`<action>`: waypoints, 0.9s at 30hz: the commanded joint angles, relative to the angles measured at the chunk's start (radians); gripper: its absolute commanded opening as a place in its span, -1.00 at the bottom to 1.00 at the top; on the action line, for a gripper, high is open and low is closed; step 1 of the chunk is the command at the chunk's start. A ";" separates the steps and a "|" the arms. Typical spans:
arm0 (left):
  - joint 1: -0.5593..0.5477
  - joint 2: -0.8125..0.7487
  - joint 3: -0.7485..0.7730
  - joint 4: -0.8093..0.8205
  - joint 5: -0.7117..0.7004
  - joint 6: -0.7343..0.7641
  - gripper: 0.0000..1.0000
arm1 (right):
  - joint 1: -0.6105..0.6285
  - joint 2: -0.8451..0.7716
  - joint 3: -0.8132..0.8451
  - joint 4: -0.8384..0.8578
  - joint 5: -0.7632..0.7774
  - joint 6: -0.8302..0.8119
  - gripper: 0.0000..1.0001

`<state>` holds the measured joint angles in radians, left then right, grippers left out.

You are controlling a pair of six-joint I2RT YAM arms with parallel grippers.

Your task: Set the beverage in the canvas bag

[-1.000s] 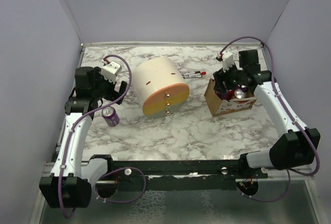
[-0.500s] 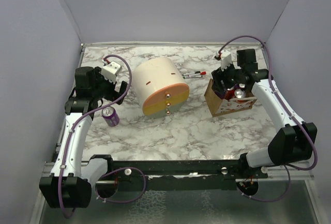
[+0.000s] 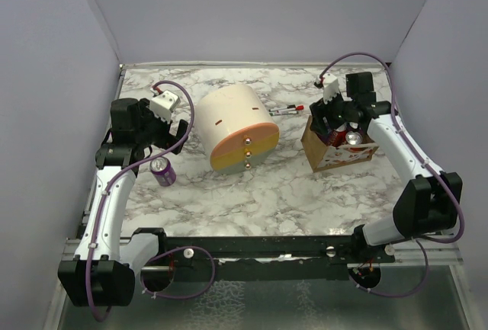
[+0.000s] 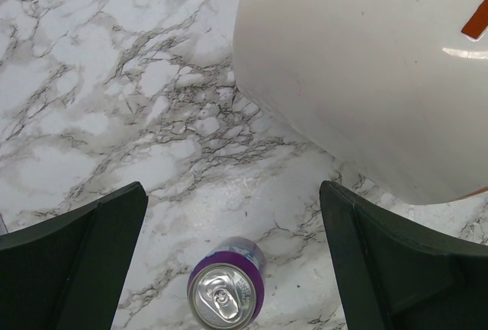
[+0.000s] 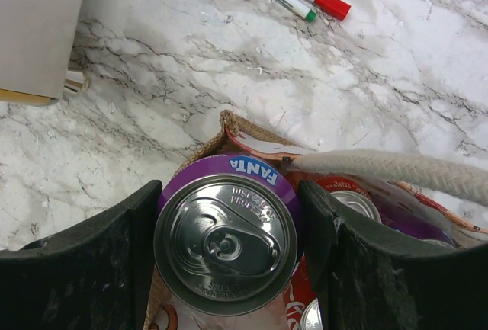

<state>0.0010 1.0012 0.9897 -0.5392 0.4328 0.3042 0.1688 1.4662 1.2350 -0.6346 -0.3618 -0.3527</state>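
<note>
My right gripper (image 5: 229, 231) is shut on a purple Fanta can (image 5: 226, 242), held upright over the left end of the canvas bag (image 3: 335, 151). In the right wrist view the bag's tan rim (image 5: 229, 128) and a pale rope handle (image 5: 396, 168) lie just beyond the can, and a red can (image 5: 352, 200) stands inside the bag. A second purple can (image 3: 162, 171) stands upright on the marble near the left arm. My left gripper (image 4: 229, 261) hangs open above it, with that can (image 4: 226, 293) low between the wide-spread fingers, touching neither.
A large cream-and-orange cylinder (image 3: 236, 126) lies on its side in the middle, close to the left gripper's right finger (image 4: 396, 269). Markers (image 3: 286, 109) lie behind it, near the bag. Grey walls enclose the marble table on three sides.
The right arm has shifted slightly left and back over the bag with the can in its grip. The left arm and the purple can on the table have not moved.
</note>
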 commanded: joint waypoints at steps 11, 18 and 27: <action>0.004 -0.025 -0.023 0.033 0.033 -0.011 0.99 | 0.001 0.021 0.000 0.093 -0.090 -0.048 -0.72; 0.004 -0.026 -0.022 0.033 0.035 -0.011 0.99 | -0.028 0.014 0.060 0.017 -0.125 -0.114 -0.72; 0.002 -0.025 -0.030 0.034 0.040 -0.010 0.99 | -0.081 0.052 0.153 -0.155 -0.249 -0.366 -0.63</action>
<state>0.0010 0.9966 0.9722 -0.5266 0.4389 0.3023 0.1131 1.4952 1.2961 -0.7250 -0.4957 -0.5571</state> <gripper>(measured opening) 0.992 0.652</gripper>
